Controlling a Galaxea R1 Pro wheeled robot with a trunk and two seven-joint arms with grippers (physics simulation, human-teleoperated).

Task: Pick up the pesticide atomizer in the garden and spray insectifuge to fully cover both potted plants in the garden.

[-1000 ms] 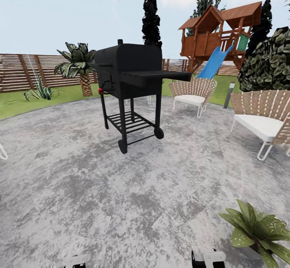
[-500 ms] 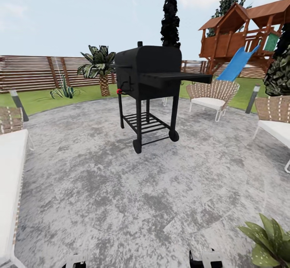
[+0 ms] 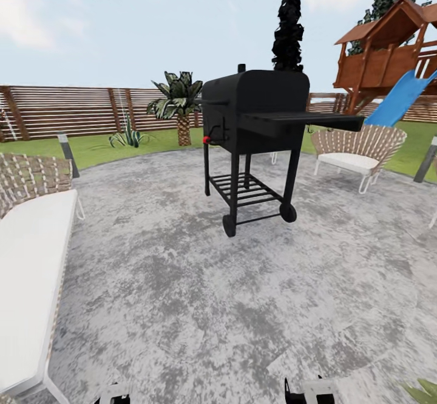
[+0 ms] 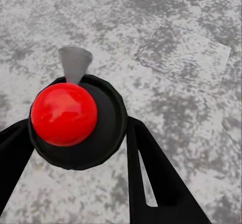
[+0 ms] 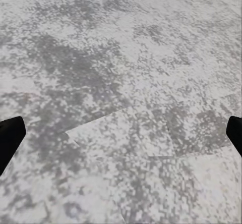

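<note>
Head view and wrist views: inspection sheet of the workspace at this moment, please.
Surface: mottled grey stone patio.
Job's things: pesticide atomizer, red-capped, in the left gripper; potted plant, leaf tips at the head view's lower right corner; spray on the leaves cannot be told.
Clutter: black grill mid-patio.
Grippers: left shut on the atomizer; right gripper open, holding nothing.
Cables: nothing seen.
Surroundings: wicker chair, white lounger, slat fence, playhouse with slide.

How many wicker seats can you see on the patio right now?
2: one wicker chair right of the black grill, and a white-cushioned seat at the head view's left edge. Others may lie outside the view.
</note>
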